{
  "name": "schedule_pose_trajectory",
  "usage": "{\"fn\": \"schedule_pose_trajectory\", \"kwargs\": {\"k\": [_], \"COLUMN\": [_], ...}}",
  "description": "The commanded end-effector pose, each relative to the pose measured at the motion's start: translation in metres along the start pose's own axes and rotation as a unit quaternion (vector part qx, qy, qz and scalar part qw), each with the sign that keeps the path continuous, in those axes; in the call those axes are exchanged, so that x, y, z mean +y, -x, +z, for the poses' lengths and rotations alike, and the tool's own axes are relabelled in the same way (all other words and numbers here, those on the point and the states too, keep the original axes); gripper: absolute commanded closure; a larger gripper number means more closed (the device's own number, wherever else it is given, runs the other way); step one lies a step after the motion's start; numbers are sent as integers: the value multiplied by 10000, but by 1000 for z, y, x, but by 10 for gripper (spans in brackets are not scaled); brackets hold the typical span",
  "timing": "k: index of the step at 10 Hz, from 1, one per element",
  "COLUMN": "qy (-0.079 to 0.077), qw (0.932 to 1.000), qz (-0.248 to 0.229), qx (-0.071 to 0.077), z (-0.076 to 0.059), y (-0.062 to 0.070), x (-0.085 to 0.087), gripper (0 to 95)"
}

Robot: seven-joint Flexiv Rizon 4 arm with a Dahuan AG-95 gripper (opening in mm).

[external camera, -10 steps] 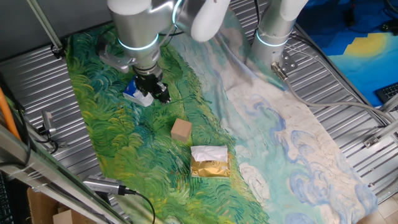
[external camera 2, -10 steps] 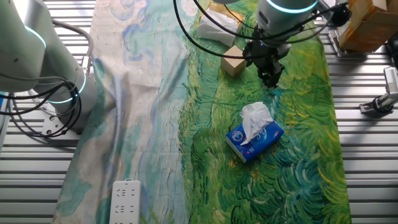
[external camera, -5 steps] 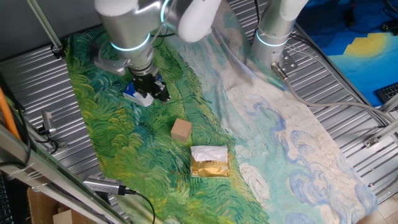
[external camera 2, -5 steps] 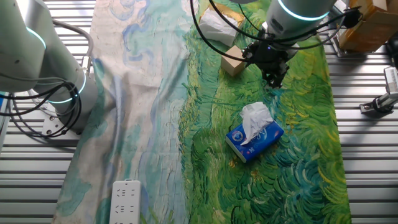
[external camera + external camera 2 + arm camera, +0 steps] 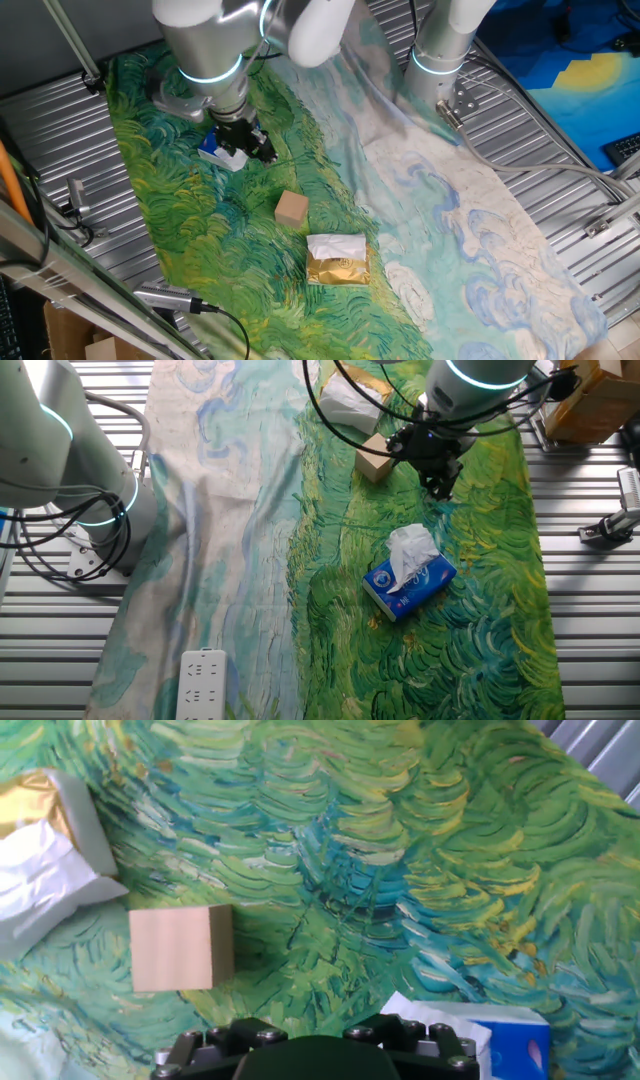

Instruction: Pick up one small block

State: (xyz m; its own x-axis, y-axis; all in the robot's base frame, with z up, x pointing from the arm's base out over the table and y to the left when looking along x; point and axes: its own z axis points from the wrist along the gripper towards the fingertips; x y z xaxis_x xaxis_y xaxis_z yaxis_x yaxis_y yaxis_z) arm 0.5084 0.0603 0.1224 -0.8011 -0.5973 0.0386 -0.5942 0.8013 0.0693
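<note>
On the green swirl-painted cloth (image 5: 180, 230) we see the small block (image 5: 292, 210), a plain tan cube, sitting free and untouched just beside the gold-and-white packet (image 5: 337, 262). Since a second ago the gripper has only turned slightly, staying by the blue-and-white bag (image 5: 408, 582), with almost no motion in the last half second, so we judge the approach has not begun and the pickup is still all ahead. Our gripper (image 5: 250, 150) hangs above the cloth next to the bag, well apart from the block, holding nothing. The jaws stand wide open. From the hand view the block lies off to the left, not centred.
</note>
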Motion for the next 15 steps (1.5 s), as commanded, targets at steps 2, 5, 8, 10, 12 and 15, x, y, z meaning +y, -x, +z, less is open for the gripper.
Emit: {"fn": "schedule_pose_trajectory", "kwargs": {"k": [2, 5, 8, 10, 12, 15], "qy": [-220, -284, -391, -439, -471, -518], "qw": [9985, 9976, 9968, 9964, 9962, 9960], "qz": [486, 620, 680, 687, 698, 661], "qx": [-107, -70, -170, -221, -243, -294], "z": [28, 43, 67, 69, 73, 74], "y": [4, 15, 16, 17, 18, 22], "x": [76, 100, 101, 101, 100, 92], "gripper": [190, 190, 190, 190, 190, 190]}}
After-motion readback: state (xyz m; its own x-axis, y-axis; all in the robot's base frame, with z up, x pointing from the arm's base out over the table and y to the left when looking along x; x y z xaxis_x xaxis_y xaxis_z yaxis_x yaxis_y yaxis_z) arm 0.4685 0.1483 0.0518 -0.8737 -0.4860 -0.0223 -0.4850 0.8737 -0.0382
